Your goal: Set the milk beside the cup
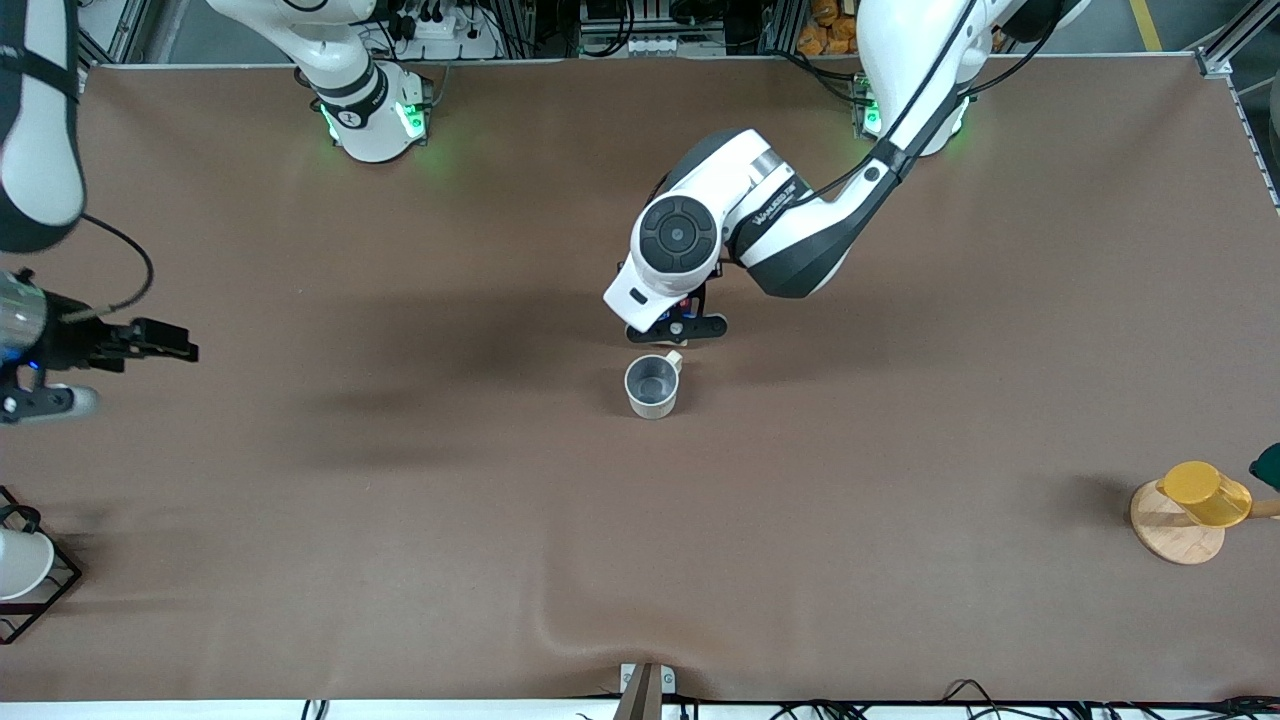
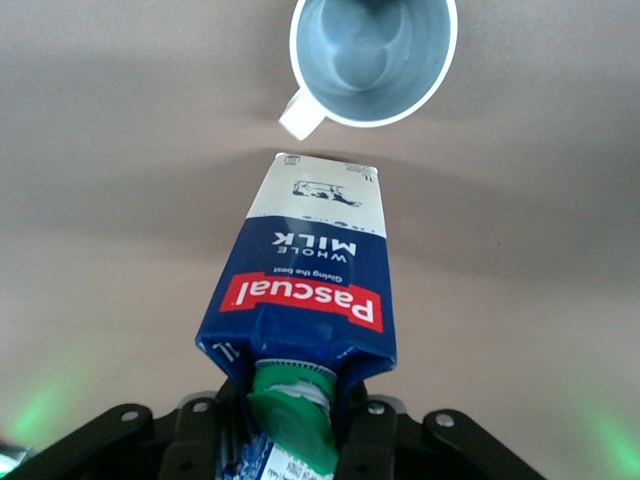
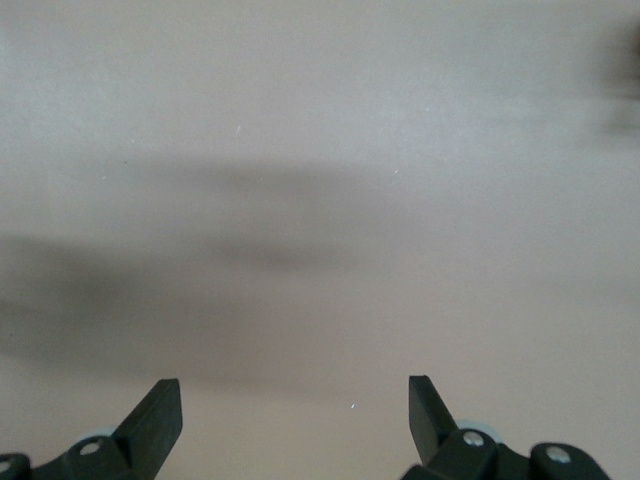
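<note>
- Your left gripper (image 2: pixel 290 440) is clamped on the top of the small gable-top milk carton (image 2: pixel 305 285), dark blue and white with a red label band and a round green cap (image 2: pixel 292 420).
- In the left wrist view the carton hangs from the fingers with its base pointing at the brown table cover (image 1: pixel 400 500); whether the base touches the cover you cannot tell.
- In the front view the left gripper (image 1: pixel 676 328) sits under the arm's white wrist, and the carton is almost wholly hidden there.
- The cream-beige ceramic mug (image 1: pixel 653 386) with a grey interior stands upright near the middle of the table, just beside the gripper and nearer the front camera, its small loop handle (image 2: pixel 302 113) turned toward the carton.
- The carton's base and the mug (image 2: pixel 372 58) are close together, with a narrow strip of cover showing between them.
- Your right gripper (image 3: pixel 295 415) is moving with its jaws spread wide and nothing between them, over bare cover at the right arm's end of the table (image 1: pixel 165 340).
- A yellow cup (image 1: pixel 1207 494) lies on a round wooden disc (image 1: pixel 1170 535) at the left arm's end.
- A white cup (image 1: pixel 20 563) sits in a black wire rack (image 1: pixel 55 590) at the right arm's end.
</note>
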You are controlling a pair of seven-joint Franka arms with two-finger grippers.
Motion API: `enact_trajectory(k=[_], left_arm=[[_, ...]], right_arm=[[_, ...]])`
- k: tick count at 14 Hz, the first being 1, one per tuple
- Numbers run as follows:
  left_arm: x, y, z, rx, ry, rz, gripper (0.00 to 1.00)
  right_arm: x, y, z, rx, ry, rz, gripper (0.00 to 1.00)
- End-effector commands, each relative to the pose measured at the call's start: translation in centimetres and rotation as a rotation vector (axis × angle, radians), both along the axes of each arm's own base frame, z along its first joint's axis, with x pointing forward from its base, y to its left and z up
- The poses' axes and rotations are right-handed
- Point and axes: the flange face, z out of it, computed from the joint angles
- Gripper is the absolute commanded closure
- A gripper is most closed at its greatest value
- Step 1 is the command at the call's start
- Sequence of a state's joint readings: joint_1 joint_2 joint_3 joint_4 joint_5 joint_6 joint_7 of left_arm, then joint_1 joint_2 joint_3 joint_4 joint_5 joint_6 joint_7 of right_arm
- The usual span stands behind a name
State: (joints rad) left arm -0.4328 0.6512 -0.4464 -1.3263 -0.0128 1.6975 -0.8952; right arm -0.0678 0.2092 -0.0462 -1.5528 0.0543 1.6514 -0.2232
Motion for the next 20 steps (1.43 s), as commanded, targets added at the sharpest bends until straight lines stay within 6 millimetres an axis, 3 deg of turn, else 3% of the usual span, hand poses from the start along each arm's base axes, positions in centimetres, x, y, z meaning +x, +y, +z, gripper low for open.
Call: enact_trajectory(k=[1,3,6,9,11,12,13,14,15,18,20], left_arm=[[0.8,-0.7,-0.6,0.002,-0.012,0.017,0.86],[0.8,-0.9,-1.0,0.002,-0.019,0.015,0.86],[1.1,-1.0,-1.7,-0.008,-0.026,0.021,0.86],[1.2,-1.1,-2.3,-0.010,-0.024,0.023,0.83],[1.4,-1.1,-2.9,-0.012,-0.025,0.029,0.81],[1.4,-1.2,-3.2,-0.012,-0.023,0.030,0.73],[1.4,-1.2,-3.3,-0.014,-0.022,0.028,0.54],[1.4,-1.2,-3.4,-0.013,-0.024,0.027,0.09],[1.3,-1.2,-3.1,-0.012,-0.030,0.023,0.00],[1.1,-1.1,-1.0,-0.015,-0.044,0.022,0.00],[0.4,-0.8,1.7,-0.009,-0.050,0.011,0.00]], right_arm=[[-2.4,0.4,2.5,-0.012,-0.022,0.000,0.00],[-2.9,0.4,3.0,-0.011,-0.023,-0.001,0.00],[-5.4,1.6,3.0,-0.017,-0.069,0.001,0.00],[-4.9,2.7,2.4,-0.040,-0.063,-0.030,0.00],[-4.1,2.7,3.7,-0.056,-0.105,-0.028,0.00],[-4.1,2.1,5.7,-0.057,-0.146,-0.043,0.00],[-4.0,1.0,8.0,-0.057,-0.188,-0.063,0.00],[-3.8,0.6,9.3,-0.061,-0.213,-0.060,0.00],[-3.6,1.3,9.4,-0.067,-0.219,-0.042,0.00],[-3.2,2.6,9.4,-0.072,-0.217,-0.016,0.00],[-3.0,2.5,9.3,-0.072,-0.221,-0.015,0.00]])
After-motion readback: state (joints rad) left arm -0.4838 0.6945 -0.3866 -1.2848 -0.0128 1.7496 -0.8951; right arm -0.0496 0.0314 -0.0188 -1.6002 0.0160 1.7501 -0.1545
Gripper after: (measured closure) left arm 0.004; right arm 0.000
